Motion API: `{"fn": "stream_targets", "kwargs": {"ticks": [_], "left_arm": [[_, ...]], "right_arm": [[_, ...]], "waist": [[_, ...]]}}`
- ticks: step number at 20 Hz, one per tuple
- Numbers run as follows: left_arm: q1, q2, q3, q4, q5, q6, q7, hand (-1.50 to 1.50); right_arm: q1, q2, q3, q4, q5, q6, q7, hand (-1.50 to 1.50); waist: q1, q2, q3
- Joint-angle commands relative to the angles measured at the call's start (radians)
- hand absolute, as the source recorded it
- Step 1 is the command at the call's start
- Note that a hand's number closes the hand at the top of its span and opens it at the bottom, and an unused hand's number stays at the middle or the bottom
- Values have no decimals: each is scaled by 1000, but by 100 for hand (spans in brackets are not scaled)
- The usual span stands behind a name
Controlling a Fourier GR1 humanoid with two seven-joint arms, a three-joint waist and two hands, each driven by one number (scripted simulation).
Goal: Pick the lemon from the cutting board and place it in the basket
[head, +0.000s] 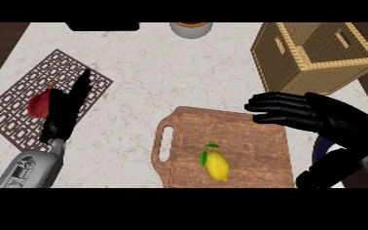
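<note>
A yellow lemon (pixel 217 166) with a green leaf lies on the brown wooden cutting board (pixel 244 136), near its front edge. My right hand (pixel 302 111) hovers over the board's far right corner, fingers stretched leftward and open, up and to the right of the lemon and apart from it. The woven basket (pixel 309 70) stands at the back right, just behind that hand. My left hand (pixel 68 107) rests open at the left, fingers pointing up over a patterned mat.
A brown lattice placemat (pixel 43 85) lies at the left with a red pear-like fruit (pixel 40 105) on it, beside my left hand. A grey bowl (pixel 191 29) and a black object (pixel 102 26) sit at the counter's far edge.
</note>
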Motion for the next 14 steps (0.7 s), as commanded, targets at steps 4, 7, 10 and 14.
{"fn": "stream_targets", "kwargs": {"ticks": [4,7,10,14], "left_arm": [[-10,4,8,-70,-12,3,87,0],[-10,-26,13,-26,-42,-15,42,0],[-1,-35,30,-66,-51,-28,72,0],[-38,-61,78,38,-67,-69,18,0]], "right_arm": [[40,-202,-14,-63,65,215,-59,-150],[36,-170,-30,-99,62,279,-9,-150],[69,-141,-52,-51,117,287,-62,-150],[62,-18,-41,-44,162,262,27,-150]], "waist": [[11,1,2],[10,4,1],[14,4,2],[14,5,1]]}}
